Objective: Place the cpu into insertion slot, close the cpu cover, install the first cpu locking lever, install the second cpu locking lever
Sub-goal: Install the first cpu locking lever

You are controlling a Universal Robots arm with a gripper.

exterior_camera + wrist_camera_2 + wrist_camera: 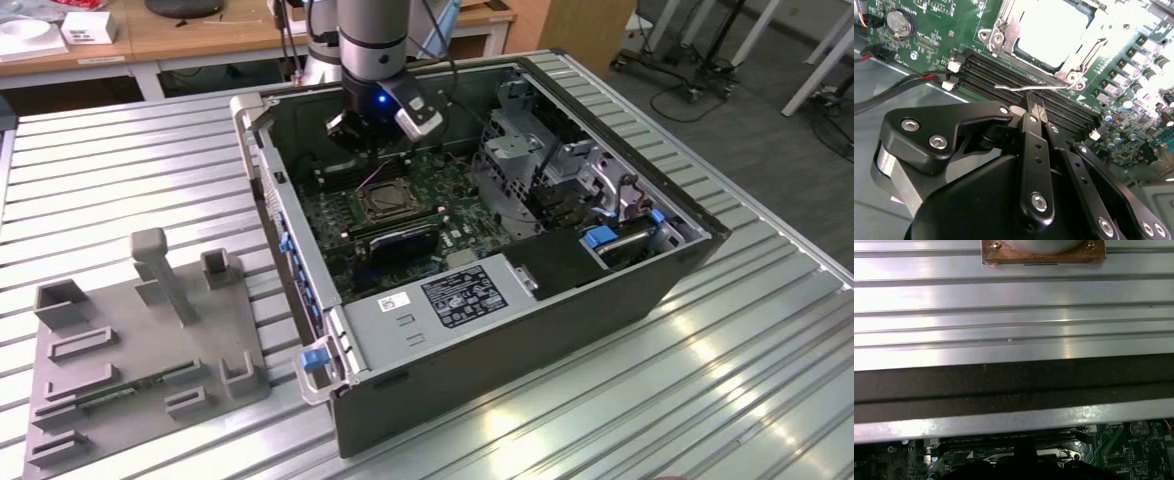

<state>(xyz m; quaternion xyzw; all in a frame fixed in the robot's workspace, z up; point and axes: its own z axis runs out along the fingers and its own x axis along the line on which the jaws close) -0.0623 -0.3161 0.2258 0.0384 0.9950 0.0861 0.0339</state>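
1. I am watching the gripper (1033, 107) hanging inside the open computer case (441, 320) on the ribbed metal desk (120, 170), just beside the insertion slot (383, 203).
2. In the second wrist view its fingers (1035, 120) are sitting pressed narrowly together, their tips touching a thin silvery locking lever (1029, 88) lying along the socket's edge.
3. The cpu (1051, 32) is lying in the insertion slot, with the cpu cover (1004, 30) framing it.
4. A grey fixture tray (140, 350) is resting well apart, at the exterior view's left.

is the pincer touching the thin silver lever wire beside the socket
Touching: in the second wrist view the black pincer tips meet the thin silver lever wire, no gap visible.
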